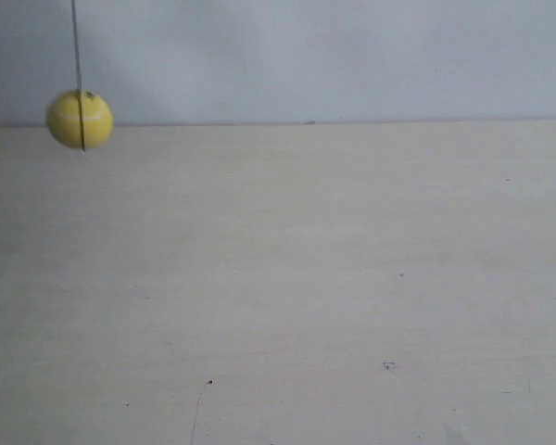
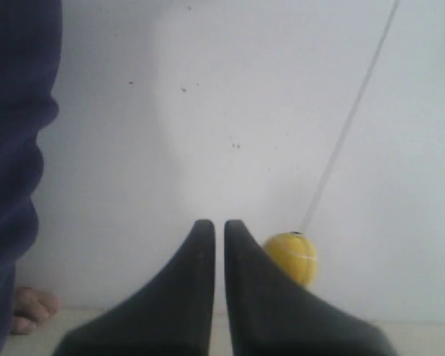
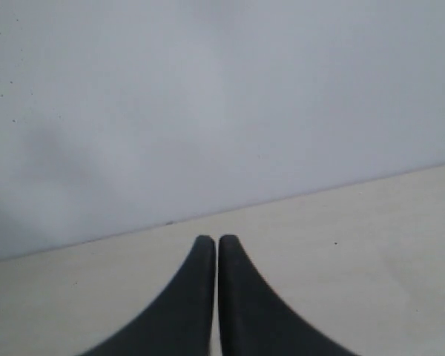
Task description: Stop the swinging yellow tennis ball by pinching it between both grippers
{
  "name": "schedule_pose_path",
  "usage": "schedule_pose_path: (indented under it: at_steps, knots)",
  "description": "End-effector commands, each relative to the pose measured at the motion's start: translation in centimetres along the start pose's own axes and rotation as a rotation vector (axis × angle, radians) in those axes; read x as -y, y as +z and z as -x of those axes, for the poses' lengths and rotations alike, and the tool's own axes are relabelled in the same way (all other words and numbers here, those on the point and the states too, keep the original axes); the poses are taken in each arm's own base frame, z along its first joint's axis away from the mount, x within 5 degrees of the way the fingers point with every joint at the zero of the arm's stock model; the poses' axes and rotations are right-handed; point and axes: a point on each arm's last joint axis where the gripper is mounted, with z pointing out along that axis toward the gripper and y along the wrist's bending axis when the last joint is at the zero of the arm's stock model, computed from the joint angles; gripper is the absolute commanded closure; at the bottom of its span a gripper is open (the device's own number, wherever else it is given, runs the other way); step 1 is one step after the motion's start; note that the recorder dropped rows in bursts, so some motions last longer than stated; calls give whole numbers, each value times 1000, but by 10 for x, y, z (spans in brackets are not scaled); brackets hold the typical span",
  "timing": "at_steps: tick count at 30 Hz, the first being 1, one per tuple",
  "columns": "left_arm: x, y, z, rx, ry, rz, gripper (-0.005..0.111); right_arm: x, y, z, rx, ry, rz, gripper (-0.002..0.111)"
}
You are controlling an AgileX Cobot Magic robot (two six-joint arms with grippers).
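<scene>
The yellow tennis ball (image 1: 80,119) hangs on a thin dark string (image 1: 76,46) at the far left of the exterior view, above the table's back edge. Neither arm shows in that view. In the left wrist view the ball (image 2: 292,256) hangs beyond my left gripper (image 2: 219,224), partly hidden behind one black finger (image 2: 263,297); its string (image 2: 348,126) runs slanted upward. The left jaws are shut with nothing between them. My right gripper (image 3: 212,239) is shut and empty too, facing the wall over the table; no ball shows in its view.
A pale wooden table (image 1: 287,278) meets a white wall (image 1: 334,56) at the back. In the left wrist view a person in dark blue clothing (image 2: 15,148) stands at the edge, with a hand (image 2: 31,308) low beside the table.
</scene>
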Motion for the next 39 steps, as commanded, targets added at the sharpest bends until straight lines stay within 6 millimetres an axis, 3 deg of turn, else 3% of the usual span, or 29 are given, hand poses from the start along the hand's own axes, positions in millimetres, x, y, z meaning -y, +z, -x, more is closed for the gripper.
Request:
schedule_pose_path:
  at_steps: [1,10,18,25,31,39]
  knots:
    - [1,2,2,28,-16,-9,102,-1,-1,6,63,-15,13,108]
    - [2,31,18,-62,-58,-1,102,-3,-1,14,147,-14,27,108]
    - [9,76,38,-140,-24,-57,102,-9,16,37,205,-55,34,108]
    - [24,113,46,-188,45,-233,102,-20,67,53,65,-168,65,108]
    - [26,140,35,-295,82,-281,102,-30,111,47,-51,-267,172,108]
    - [25,173,15,-382,132,-320,102,-32,134,33,-80,-331,236,108]
